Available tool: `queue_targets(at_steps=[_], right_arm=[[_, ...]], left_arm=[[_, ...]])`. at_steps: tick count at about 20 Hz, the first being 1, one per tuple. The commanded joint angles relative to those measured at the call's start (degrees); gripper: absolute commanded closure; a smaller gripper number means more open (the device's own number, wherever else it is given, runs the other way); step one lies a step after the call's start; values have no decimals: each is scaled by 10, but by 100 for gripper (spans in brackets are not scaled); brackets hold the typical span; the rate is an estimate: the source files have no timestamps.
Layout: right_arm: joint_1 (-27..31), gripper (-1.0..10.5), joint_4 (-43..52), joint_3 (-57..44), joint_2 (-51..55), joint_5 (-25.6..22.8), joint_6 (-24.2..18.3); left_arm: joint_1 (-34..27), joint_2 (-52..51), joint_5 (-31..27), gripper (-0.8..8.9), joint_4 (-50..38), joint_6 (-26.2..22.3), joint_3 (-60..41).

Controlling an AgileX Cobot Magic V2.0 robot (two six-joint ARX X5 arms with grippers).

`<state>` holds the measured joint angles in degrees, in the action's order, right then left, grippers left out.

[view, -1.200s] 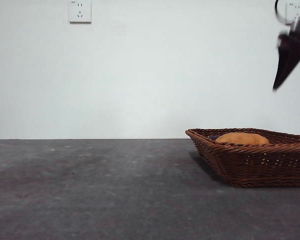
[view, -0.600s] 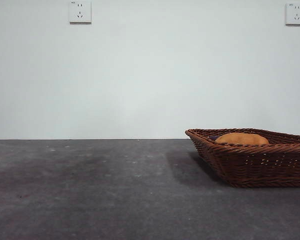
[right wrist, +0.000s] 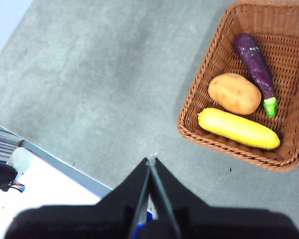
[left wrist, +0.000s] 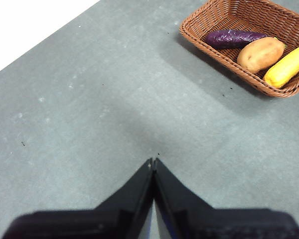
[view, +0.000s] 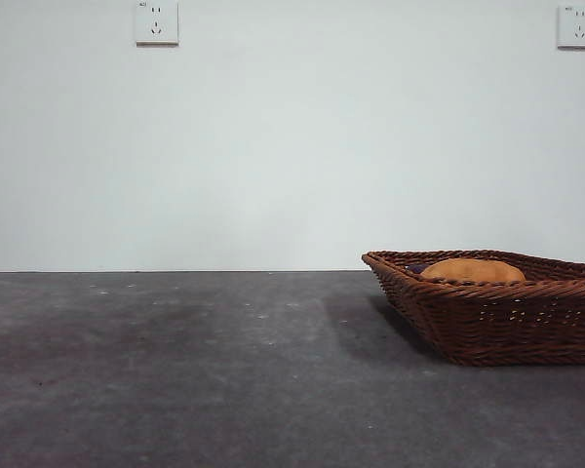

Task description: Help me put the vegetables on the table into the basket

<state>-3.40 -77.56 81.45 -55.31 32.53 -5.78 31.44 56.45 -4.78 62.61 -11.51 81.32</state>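
Having lifted out of the front view, your arms hang fingers together, eggplant (right wrist: 255, 63), potato (right wrist: 234, 93) and yellow piece (right wrist: 238, 128) all in the basket (right wrist: 199, 94), so you look finished.

I was working in what looked like a lab or test room, not a home. The table (view: 175, 370) was a bare, grey, stone-like slab set against a plain white wall (view: 292, 146) with two sockets (view: 156, 21) high up. Toy vegetables (right wrist: 234, 93) lay in a basket (right wrist: 209, 64), like staged props. The right wrist view showed the table's metal edge (right wrist: 65, 167).
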Motion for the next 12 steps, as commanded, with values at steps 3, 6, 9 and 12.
queue_targets(at_steps=[3,6,9,12], right_arm=[[0,946,-12,-1,-24,0,7],[0,946,-12,-1,-42,0,8],[0,946,-12,-1,-61,-18,7],[0,946,-12,-1,-81,-40,7]], left_arm=[[-2,-2,1,817,-5,-5,-2],[-2,-2,1,817,-5,-7,-2],[-2,-2,1,817,-5,-7,-2],[-2,-2,1,817,-5,-7,-2]])
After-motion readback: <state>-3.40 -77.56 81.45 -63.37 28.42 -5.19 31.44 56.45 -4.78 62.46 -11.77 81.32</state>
